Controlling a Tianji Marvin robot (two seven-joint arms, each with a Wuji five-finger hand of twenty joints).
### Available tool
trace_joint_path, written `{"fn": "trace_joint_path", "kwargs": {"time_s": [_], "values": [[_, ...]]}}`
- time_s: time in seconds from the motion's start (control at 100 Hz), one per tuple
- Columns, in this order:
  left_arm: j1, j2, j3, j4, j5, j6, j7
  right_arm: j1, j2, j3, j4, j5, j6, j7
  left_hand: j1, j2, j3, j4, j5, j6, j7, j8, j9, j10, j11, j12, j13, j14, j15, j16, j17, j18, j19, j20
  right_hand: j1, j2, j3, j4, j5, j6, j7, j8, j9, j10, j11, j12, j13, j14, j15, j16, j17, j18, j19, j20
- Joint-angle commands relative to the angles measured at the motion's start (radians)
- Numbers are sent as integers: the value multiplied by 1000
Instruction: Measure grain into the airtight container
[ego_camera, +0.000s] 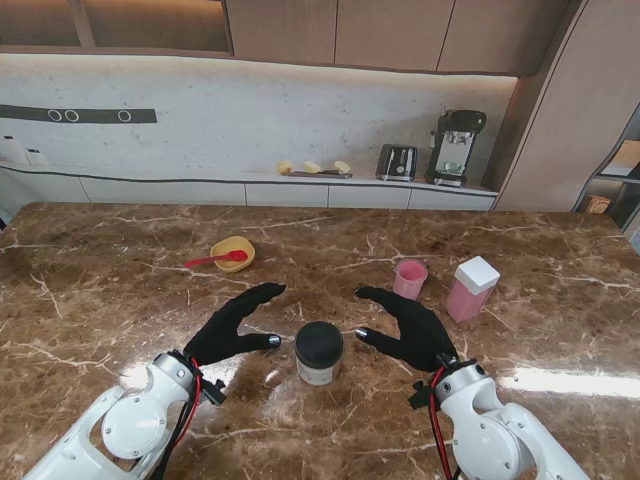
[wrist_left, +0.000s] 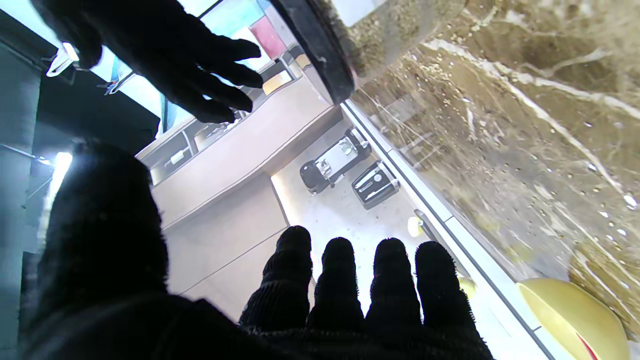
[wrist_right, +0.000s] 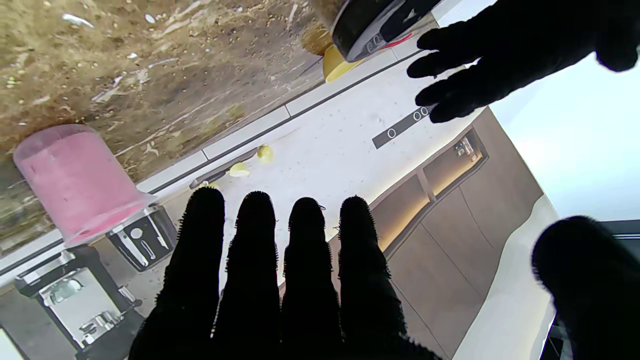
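Note:
A jar with a black lid (ego_camera: 319, 351) stands on the marble table between my two hands; its lid edge (wrist_left: 312, 47) and grain-filled wall show in the left wrist view, and the jar (wrist_right: 372, 22) shows in the right wrist view. My left hand (ego_camera: 232, 327) is open just left of it, fingers spread. On the jar's right, my right hand (ego_camera: 412, 329) is open too, holding nothing. A pink cup (ego_camera: 410, 278) (wrist_right: 80, 182) stands beyond the right hand. A pink container with a white lid (ego_camera: 471, 289) is farther right.
A yellow bowl (ego_camera: 233, 253) (wrist_left: 575, 317) with a red spoon (ego_camera: 215, 259) sits farther from me on the left. Behind the table a counter holds a toaster (ego_camera: 397, 162) and a coffee machine (ego_camera: 456, 147).

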Motion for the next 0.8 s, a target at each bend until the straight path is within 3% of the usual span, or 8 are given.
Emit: {"fn": "trace_joint_path", "kwargs": {"time_s": [0.0, 0.15, 0.49, 0.79], "values": [[15, -2, 5, -15, 5, -5, 6, -10, -3, 8, 20, 17, -4, 21, -30, 57, -22, 53, 19, 5, 212, -4, 22, -31, -4, 0, 21, -38, 8, -12, -5, -52, 38, 16, -61, 34, 5, 44, -2, 13, -17, -19, -23, -8, -26, -19, -41, -39, -18, -31, -20, -44, -24, -34], [22, -7, 12, -20, 3, -5, 24, -11, -7, 13, 28, 56, -23, 26, -78, 116, 2, 97, 30, 9, 210, -2, 39, -29, -8, -2, 33, -39, 8, -14, -7, -51, 68, 31, -88, 68, -13, 51, 2, 25, -22, -37, -24, -6, -31, -27, -39, -57, -21, -33, -21, -59, -31, -41], [28, -17, 11, -32, 11, -2, 68, -15, -17, 8, 23, 125, -49, 18, -120, 159, -18, 77, 36, 13, 197, -4, 48, -24, -11, -3, 40, -37, 9, -14, -9, -49, 87, 39, -84, 81, -35, 39, 8, 31, -16, -55, -23, -1, -30, -38, -36, -63, -23, -38, -22, -70, -37, -50], [30, -22, 12, -35, 15, 0, 89, -18, -18, -6, 5, 125, -74, 8, -108, 157, -25, 69, 40, 15, 192, -4, 53, -21, -10, -3, 43, -33, 11, -13, -9, -50, 88, 38, -70, 84, -43, 29, 5, 25, -10, -65, -27, -2, -27, -42, -37, -58, -21, -38, -26, -66, -35, -53]]}}
